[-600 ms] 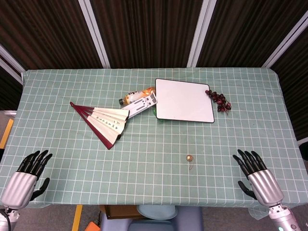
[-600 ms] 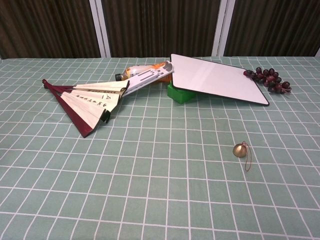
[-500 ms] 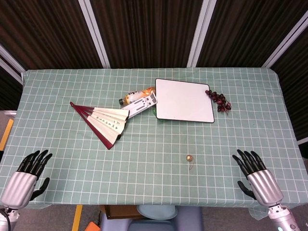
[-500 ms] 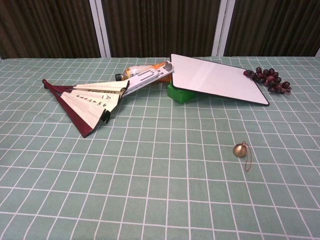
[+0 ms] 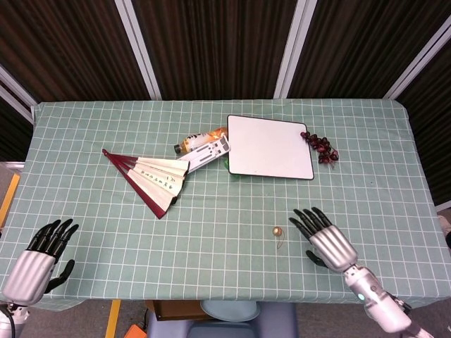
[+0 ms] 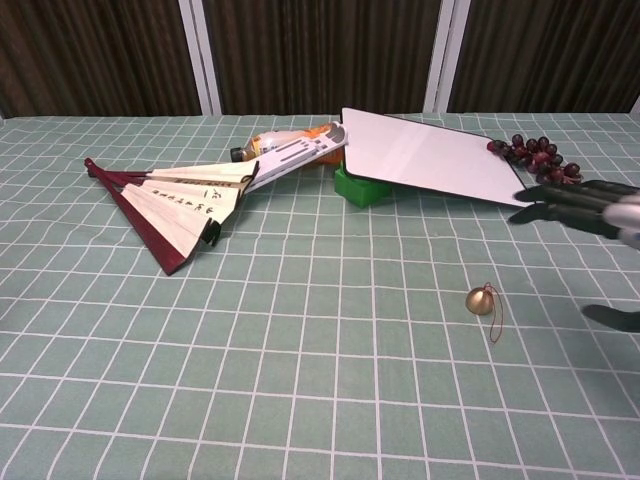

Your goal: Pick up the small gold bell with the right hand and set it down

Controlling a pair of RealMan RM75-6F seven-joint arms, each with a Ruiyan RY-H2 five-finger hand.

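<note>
The bell [image 5: 277, 231] lies on the green checked tablecloth [image 5: 211, 232] in the near right part of the table, its thin cord trailing toward the near edge; in the chest view the bell [image 6: 480, 301] sits free on the cloth with the cord curling off to its right. The right hand [image 5: 325, 237] hovers just right of the bell without touching it, palm down, its dark fingers [image 5: 307, 219] spread apart and pointing away from the robot, holding nothing. In the chest view the right hand [image 6: 590, 212] enters from the right edge, fingers extended above the cloth and the thumb lower, apart from the bell. The left hand [image 5: 42, 252] rests at the near left corner of the table, fingers spread and empty, well apart from everything else. Further back, a whiteboard [image 5: 270, 146] lies tilted, propped on a green block [image 6: 360, 186] as the chest view shows. A bunch of dark grapes [image 5: 320, 146] sits just beside its right edge. To the left of the board a remote [image 5: 206, 153] lies over a bottle [image 5: 199, 140], and an open folding fan [image 5: 149, 178] spreads to their left
</note>
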